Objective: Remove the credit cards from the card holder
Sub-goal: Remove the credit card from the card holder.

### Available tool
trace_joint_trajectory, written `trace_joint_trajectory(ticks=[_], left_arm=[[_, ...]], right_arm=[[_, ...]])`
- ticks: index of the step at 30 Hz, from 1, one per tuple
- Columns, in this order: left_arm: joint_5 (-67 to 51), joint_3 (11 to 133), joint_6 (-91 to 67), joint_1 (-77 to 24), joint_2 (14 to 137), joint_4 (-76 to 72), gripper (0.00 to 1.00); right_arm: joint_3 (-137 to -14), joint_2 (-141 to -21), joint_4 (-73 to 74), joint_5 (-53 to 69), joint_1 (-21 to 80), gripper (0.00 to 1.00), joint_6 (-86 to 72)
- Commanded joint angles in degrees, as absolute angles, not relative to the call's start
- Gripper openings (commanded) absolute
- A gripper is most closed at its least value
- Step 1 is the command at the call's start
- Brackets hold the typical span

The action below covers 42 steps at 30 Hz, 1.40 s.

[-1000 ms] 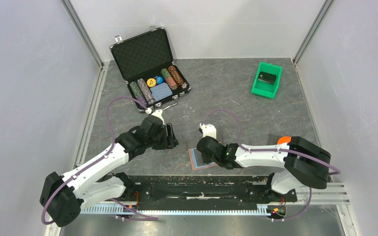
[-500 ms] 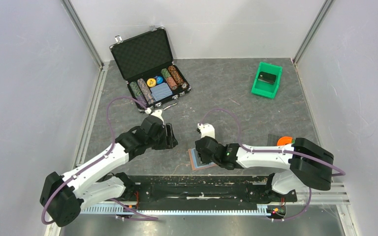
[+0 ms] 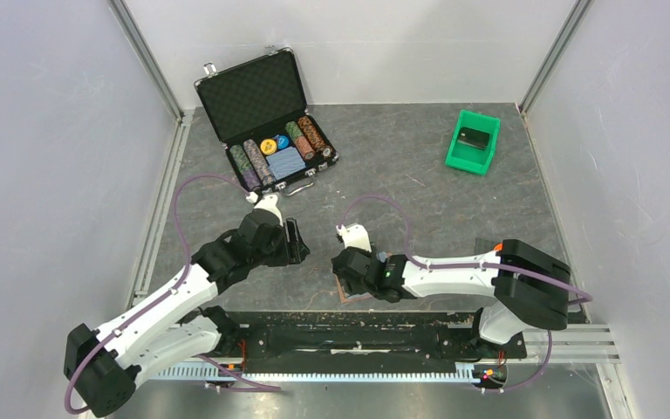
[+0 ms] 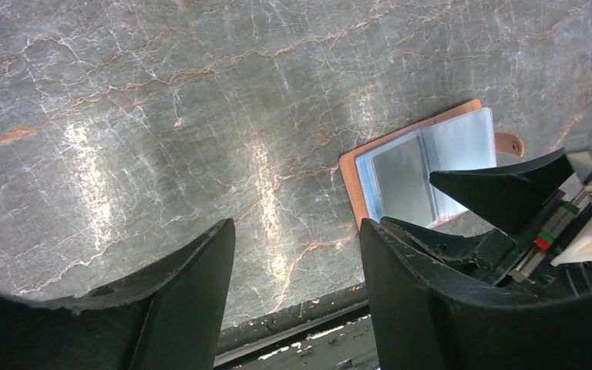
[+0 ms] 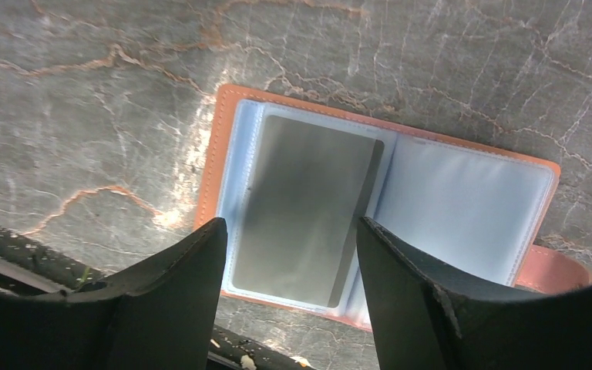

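1. While the right gripper (image 5: pixel 287 231) gapes empty, the open card holder (image 5: pixel 470 200) lies under its fingers, a credit card (image 5: pixel 308 185) sleeved between them.
2. The left gripper (image 4: pixel 297 235) gapes empty too, the card holder just outside one finger.

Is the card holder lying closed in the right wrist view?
No, the card holder lies spread open, light blue lining up, with a dark grey card in one half.

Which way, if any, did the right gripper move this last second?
Yes: the right gripper went left, nearer the open black poker-chip case, farther across the brown folding card holder.
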State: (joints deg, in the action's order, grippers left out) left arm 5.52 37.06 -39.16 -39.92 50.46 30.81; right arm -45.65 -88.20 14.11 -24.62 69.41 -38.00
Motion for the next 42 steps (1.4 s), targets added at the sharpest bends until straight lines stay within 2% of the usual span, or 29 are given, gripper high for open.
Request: trace_joint_trajectory(ticks=[1, 12, 25, 34, 35, 40, 42], left_arm=[[7.2, 36.6, -40.9, -39.9, 49.1, 30.7, 0.68], [5.9, 37.0, -40.7, -39.8, 51.1, 30.1, 0.68], [2.0, 36.7, -41.0, -39.8, 54.2, 28.3, 0.68], [0.3, 36.0, -42.1, -39.9, 55.4, 26.5, 0.68], [0.3, 36.0, -42.3, -39.9, 55.7, 26.3, 0.68], [0.3, 36.0, -42.5, -39.9, 56.2, 25.7, 0.68], [0.3, 36.2, -42.4, -39.9, 56.0, 25.7, 0.68]], right_arm=[[-47.6, -89.8, 15.5, -27.2, 70.0, 0.65, -37.6], [-46.1, -90.7, 14.6, -26.6, 70.0, 0.64, -37.8], [-41.6, -86.4, 8.7, -23.4, 69.1, 0.46, -40.6], [-35.9, -80.6, 3.1, -20.2, 66.3, 0.41, -42.2], [-35.8, -80.4, 3.1, -20.3, 66.3, 0.42, -42.0], [-38.7, -81.3, 6.5, -20.9, 66.4, 0.58, -40.0], [-39.3, -81.5, 7.3, -21.5, 66.5, 0.61, -39.8]])
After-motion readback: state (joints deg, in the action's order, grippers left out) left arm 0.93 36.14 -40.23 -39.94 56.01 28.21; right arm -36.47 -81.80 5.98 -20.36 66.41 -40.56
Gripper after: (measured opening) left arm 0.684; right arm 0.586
